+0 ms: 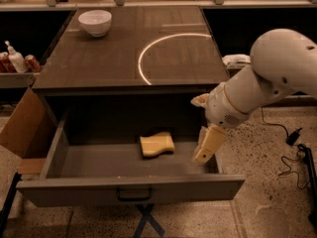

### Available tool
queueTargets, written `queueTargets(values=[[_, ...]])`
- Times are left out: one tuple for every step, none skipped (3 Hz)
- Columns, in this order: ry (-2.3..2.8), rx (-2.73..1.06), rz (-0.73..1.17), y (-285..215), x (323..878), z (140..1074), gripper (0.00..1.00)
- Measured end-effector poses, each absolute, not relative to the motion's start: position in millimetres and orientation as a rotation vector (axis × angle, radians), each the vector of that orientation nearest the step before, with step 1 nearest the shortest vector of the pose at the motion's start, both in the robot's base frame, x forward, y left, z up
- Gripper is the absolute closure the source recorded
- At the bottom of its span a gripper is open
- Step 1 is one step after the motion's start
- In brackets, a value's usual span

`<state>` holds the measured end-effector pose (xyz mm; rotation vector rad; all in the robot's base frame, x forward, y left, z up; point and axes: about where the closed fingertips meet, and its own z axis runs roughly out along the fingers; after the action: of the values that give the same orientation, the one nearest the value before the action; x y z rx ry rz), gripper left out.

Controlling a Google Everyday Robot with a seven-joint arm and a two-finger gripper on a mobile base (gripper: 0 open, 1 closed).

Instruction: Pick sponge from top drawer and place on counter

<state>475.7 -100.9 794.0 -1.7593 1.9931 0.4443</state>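
Dark grey-brown plank surface [99, 63] up top, thin white arc [140, 58] marked on it, round white bowl [95, 22] near the back left corner. Underneath, wide grey-brown top drawer [129, 188] open. Pale yellow wavy-sided foam sponge [157, 144] flat on the drawer floor, right of centre. Tan end effector [207, 147] pointing down inside the drawer, near the sponge's right, not touching. Spread or pressed together? Spread tbh.
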Motion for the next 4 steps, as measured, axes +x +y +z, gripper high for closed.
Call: queueTargets(values=[[1.982, -1.796, 0.463, -88, 481, 772, 0.00], [1.952, -1.805, 0.467, -73, 492, 755, 0.00], [1.932, -1.798, 0.480, -60, 505, 738, 0.00], [1.913, -1.786, 0.487, -48, 523, 718, 0.00]])
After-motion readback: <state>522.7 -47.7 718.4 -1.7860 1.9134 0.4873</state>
